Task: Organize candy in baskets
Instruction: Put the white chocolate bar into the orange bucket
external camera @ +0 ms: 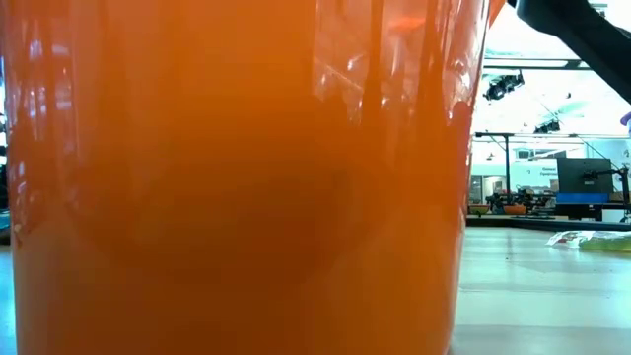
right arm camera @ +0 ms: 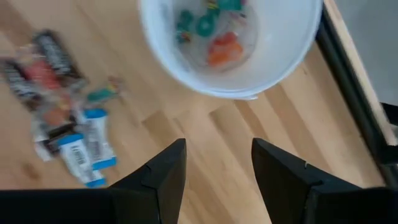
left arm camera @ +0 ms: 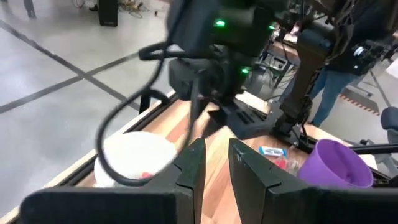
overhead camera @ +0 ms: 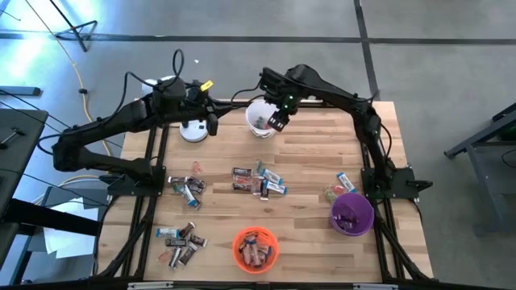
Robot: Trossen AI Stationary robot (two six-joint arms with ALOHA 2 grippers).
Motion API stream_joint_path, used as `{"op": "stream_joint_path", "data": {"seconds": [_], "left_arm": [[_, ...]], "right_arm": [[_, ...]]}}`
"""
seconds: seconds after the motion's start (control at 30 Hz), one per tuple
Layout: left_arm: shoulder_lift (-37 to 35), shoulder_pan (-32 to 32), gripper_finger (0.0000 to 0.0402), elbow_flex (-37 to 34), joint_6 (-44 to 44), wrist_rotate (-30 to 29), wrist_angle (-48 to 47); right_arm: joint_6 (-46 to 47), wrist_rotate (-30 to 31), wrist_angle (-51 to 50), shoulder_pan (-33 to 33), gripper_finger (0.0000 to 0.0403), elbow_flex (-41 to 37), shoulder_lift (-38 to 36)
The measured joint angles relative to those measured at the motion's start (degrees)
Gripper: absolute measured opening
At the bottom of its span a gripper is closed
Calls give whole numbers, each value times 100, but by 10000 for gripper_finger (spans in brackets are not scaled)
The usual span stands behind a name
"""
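white basket (overhead camera: 260, 118) at the bench's (overhead camera: 314, 169) far edge; right claw (overhead camera: 278, 122) beside it, fingers apart, empty. left claw (overhead camera: 211, 125) nearby, narrowly parted. likely next: fetch candy (overhead camera: 260, 181) mid-bench.

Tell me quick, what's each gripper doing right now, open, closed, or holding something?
Left gripper: narrowly open, holding nothing.
Right gripper: open and empty, beside the white basket.

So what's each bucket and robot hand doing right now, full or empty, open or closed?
white basket: upright, a few candies inside
orange basket: upright, holding many bars
purple basket: upright, contents unclear
right gripper: open, empty, beside the white basket
left gripper: fingers slightly apart, empty
loose candy: scattered on table
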Motion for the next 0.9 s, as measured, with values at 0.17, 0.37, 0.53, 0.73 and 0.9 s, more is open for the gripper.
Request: {"op": "stream_joint_path", "data": {"seconds": [0.17,0.37,0.53,0.73,0.9], "left_arm": [[-196,0,55,1,4,2,17],[-228,-15,55,2,7,370,15],[-180,-33,55,2,-2,767,18],[-180,-353,55,2,-241,1054,159],[-180,-766,55,2,-247,977,339]], "right_arm": [[340,117,-1,266,177,0,-350],[775,719,-1,638,177,0,-530],[1099,811,0,890,177,0,-539],[1299,854,-1,1106,177,0,-539],[1359,866,-1,1228,177,0,-539]]}}
